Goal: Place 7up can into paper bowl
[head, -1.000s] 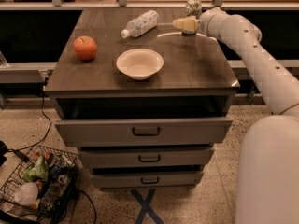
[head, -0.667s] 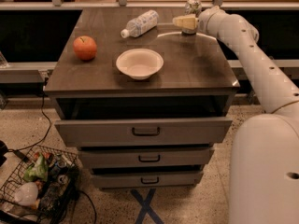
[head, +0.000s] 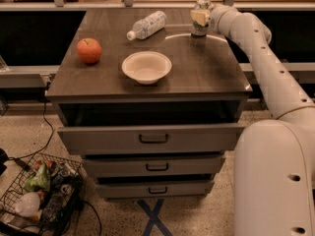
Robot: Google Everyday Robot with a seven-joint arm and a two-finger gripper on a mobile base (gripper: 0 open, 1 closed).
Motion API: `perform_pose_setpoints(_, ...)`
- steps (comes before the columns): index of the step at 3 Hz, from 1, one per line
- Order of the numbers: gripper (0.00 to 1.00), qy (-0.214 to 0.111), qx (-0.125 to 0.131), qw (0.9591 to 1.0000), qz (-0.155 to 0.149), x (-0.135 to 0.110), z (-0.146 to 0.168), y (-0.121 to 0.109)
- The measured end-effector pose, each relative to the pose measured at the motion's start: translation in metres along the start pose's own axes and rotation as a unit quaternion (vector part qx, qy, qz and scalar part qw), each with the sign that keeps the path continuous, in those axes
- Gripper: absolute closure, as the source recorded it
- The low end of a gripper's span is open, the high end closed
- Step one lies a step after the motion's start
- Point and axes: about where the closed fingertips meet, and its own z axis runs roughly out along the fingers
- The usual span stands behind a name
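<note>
The 7up can (head: 199,29) stands upright on the dark table (head: 197,75), at about 1 o'clock from the paper bowl (head: 130,68) and well apart from it, near the far right corner. The gripper (head: 199,16) is at the can's middle, reaching in from 3 o'clock on the white arm (head: 266,58); whether it clamps the can or only surrounds it, I cannot tell. The paper bowl sits empty near the table's middle. A red apple (head: 89,50) rests at 10 o'clock from the bowl, and a clear plastic water bottle (head: 147,24) lies on its side at 12 o'clock. Below the tabletop are drawers (head: 153,138); on the floor at 7 o'clock stands a wire basket (head: 12,191) of litter.
</note>
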Motion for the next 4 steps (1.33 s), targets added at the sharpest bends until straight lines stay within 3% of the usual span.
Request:
perform_pose_setpoints(2, 0.83, 0.001, -0.003, 1.0, 0.001, 0.0024, 0.0034, 0.0049)
perform_pose_setpoints(3, 1.0, 0.002, -0.005, 1.0, 0.001, 0.0035, 0.005, 0.0071)
perform_pose_setpoints(4, 1.0, 0.01, -0.007, 0.9999, -0.009, -0.0046, 0.0027, 0.0083)
